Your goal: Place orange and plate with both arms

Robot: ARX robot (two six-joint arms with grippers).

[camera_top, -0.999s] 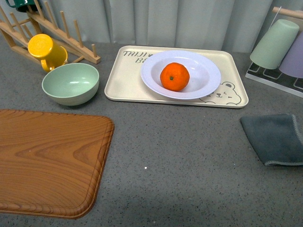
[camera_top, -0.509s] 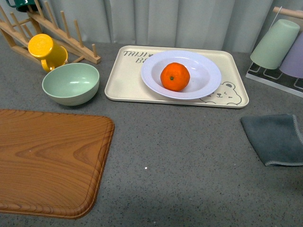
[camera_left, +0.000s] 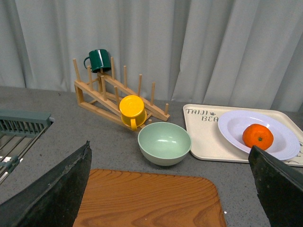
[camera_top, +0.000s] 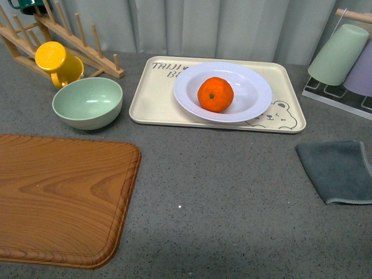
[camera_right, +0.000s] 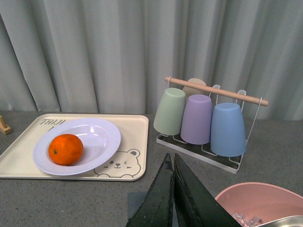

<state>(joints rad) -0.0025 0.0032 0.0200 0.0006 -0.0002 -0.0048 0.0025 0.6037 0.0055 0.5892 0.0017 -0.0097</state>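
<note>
**Orange in plate on bear tray: position relative to both grippers**

Item 1. The orange [camera_top: 215,94] is seated in the white deep plate [camera_top: 256,107], left of the well's centre in the front view. The green stem dot is turned toward the robot and slightly up. No long axis is offered, the fruit being near round.

Item 2. The plate rests flat on the beige bear tray [camera_top: 152,102], toward its right half. It is circular, so no axis is favoured.

Item 3. The left gripper [camera_left: 170,189] is seen with its jaws spread wide. The orange lies ahead and to its right, beyond the pale green bowl [camera_left: 164,143] and the wooden cutting board [camera_left: 151,198].

Item 4. The right gripper [camera_right: 173,194] is seen with its jaws closed together. The plate lies ahead and to its left.

Neither arm is judged clearly nearer.
</note>
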